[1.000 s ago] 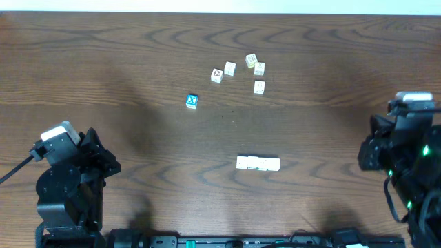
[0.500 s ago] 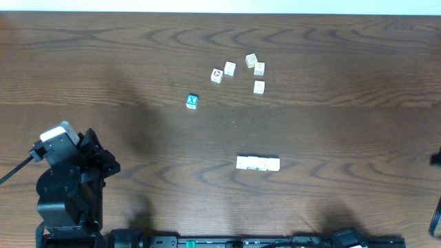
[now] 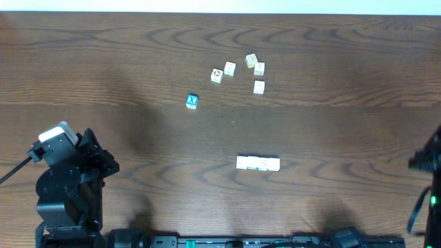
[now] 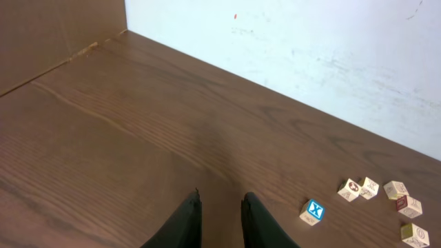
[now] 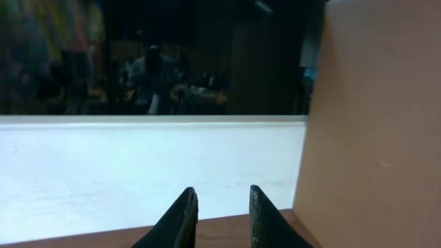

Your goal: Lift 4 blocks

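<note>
Left gripper [image 4: 222,195] and right gripper [image 5: 222,190] are narrow, empty; upper-centre blocks [image 3: 259,68] crowd, so the red-marked cube [image 3: 217,75] risks being grabbed.

table [image 3: 103,83] – dark grained wood, matt | blocks [image 3: 259,68] – seemingly wood

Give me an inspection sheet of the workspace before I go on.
Surface: table, dark wood grain.
Job's things: blocks in one tight row, front centre, nothing touching them.
Clutter: five loose cream cubes and a blue cube farther back.
Pincers: left pincer and right pincer both slightly open, empty, far from the blocks.
Cables: black cable by the left arm.
Surroundings: white wall behind the table.
</note>
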Tool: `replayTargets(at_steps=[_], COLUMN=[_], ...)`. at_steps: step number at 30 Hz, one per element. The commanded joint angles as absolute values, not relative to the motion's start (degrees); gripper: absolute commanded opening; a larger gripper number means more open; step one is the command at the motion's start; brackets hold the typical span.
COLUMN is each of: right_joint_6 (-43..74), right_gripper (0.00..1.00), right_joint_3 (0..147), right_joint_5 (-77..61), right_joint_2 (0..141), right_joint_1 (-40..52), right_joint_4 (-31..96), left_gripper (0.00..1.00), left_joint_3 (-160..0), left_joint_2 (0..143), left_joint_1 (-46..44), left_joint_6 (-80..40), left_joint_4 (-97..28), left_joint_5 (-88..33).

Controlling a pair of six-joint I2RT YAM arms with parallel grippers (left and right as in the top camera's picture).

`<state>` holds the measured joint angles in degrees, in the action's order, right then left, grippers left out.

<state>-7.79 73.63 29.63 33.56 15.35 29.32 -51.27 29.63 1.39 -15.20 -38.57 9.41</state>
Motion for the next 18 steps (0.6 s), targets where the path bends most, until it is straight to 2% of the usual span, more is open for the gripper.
replayTargets(at_steps=[1,3,8,14,18], right_joint_6=[-4.38,-1.39,-1.45,9.69,12.29], right_gripper=[0.2,0.16,0.18,0.11,0.11], right_joint_3=[69.45,68.4,66.87,66.89,66.89], right_joint_5=[33.89,34.02,35.64,37.69,38.15], right_joint_2=[29.71,29.87,29.8,29.89,29.91], right_joint_1=[16.1,16.58,21.58,26.24,26.22], right_joint_4=[31.4,37.5,39.66,53.63,57.36], left_gripper=[0.21,0.21,0.21,0.21,0.21], left_joint_3=[-50.83,-50.83,-50.83,-50.83,-50.83], left_joint_2=[29.32,29.32,29.32,29.32,29.32], left_joint_1=[1.19,1.19,1.19,1.19,1.19], left_joint_6=[-15.33,-15.31,-15.31,-16.88,-16.56], left_joint_4=[-38.94,-39.35,-39.79,-41.25,-41.74], left_joint_5=[10.15,10.15,10.17,10.13,10.15])
